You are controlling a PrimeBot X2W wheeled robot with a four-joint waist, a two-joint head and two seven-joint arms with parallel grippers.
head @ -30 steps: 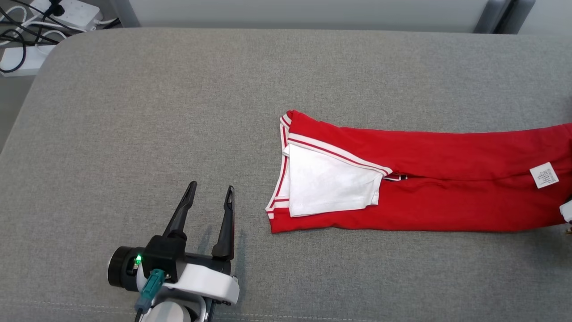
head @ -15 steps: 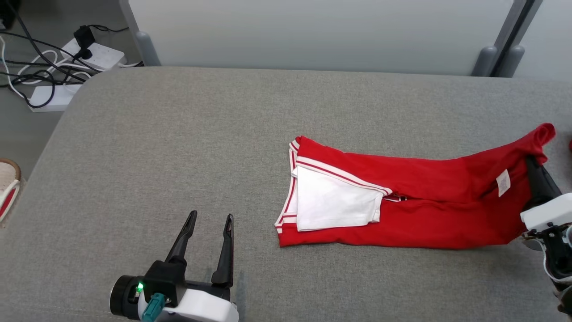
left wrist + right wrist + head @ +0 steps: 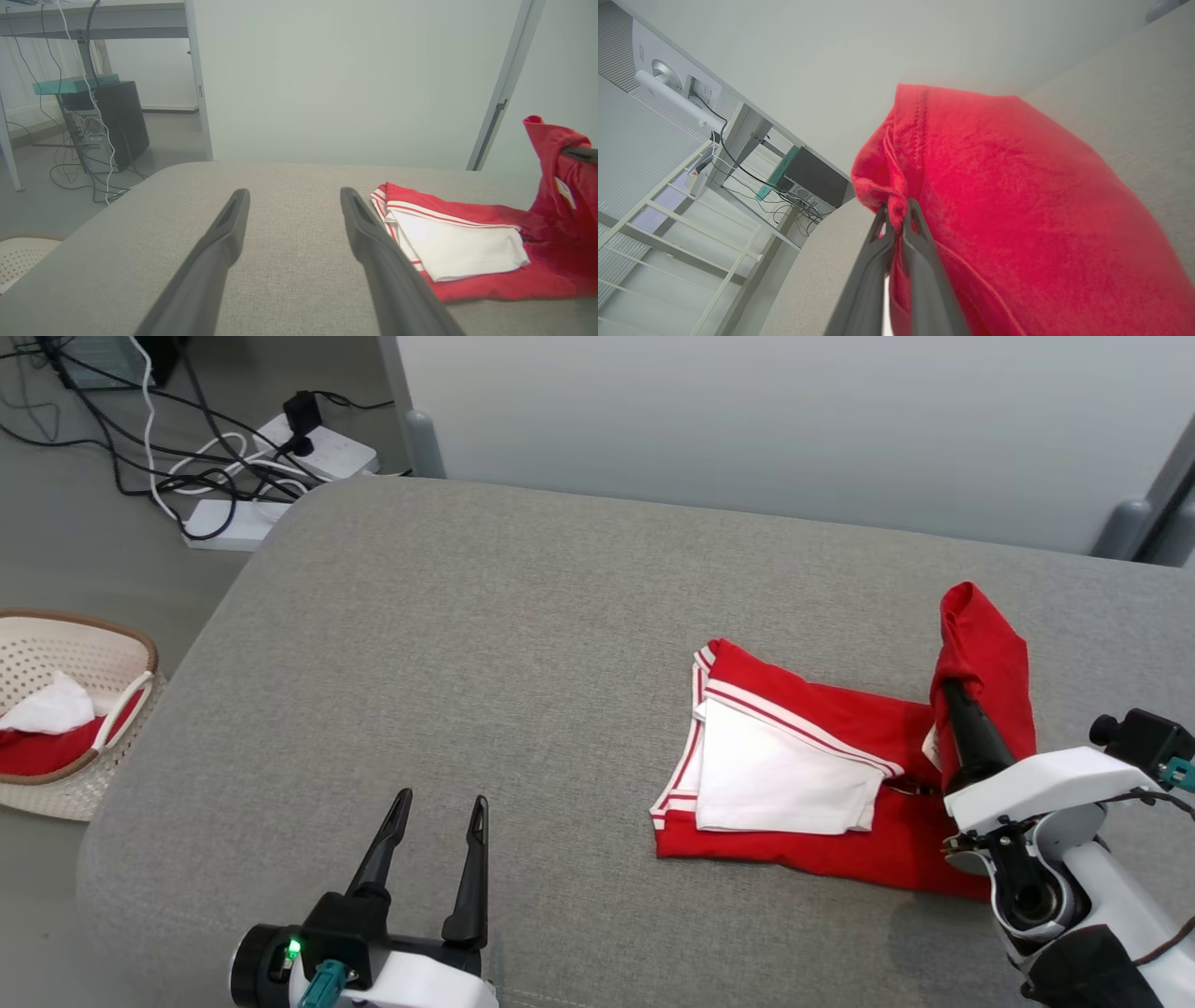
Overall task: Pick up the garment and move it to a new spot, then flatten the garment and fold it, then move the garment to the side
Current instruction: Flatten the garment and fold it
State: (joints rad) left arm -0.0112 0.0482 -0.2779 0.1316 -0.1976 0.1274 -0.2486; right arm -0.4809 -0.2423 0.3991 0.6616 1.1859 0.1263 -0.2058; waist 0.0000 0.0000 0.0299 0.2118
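1. The garment [image 3: 794,775], red with white-striped trim, lies on the right half of the grey padded surface [image 3: 467,644]. A white sleeve is turned in flat on top of it.
2. Its right end is off the surface. The right gripper [image 3: 899,212] has it pinched tight between closed fingers, and the cloth drapes over them in a tall hump.
3. To my eye the spreading and side folds are done and the end-over-end fold is under way. The raised end is not yet laid across the flat part, and the move to the side comes after that.
4. The left gripper [image 3: 442,797] hovers low over bare surface with its fingers wide apart and holding nothing, well left of the garment.
5. Nothing lies across the fold's path.
6. On the floor off the left edge sits a woven basket [image 3: 140,639] with white and red cloth in it. Beyond it are power strips [image 3: 327,439] and tangled cables, all well away.
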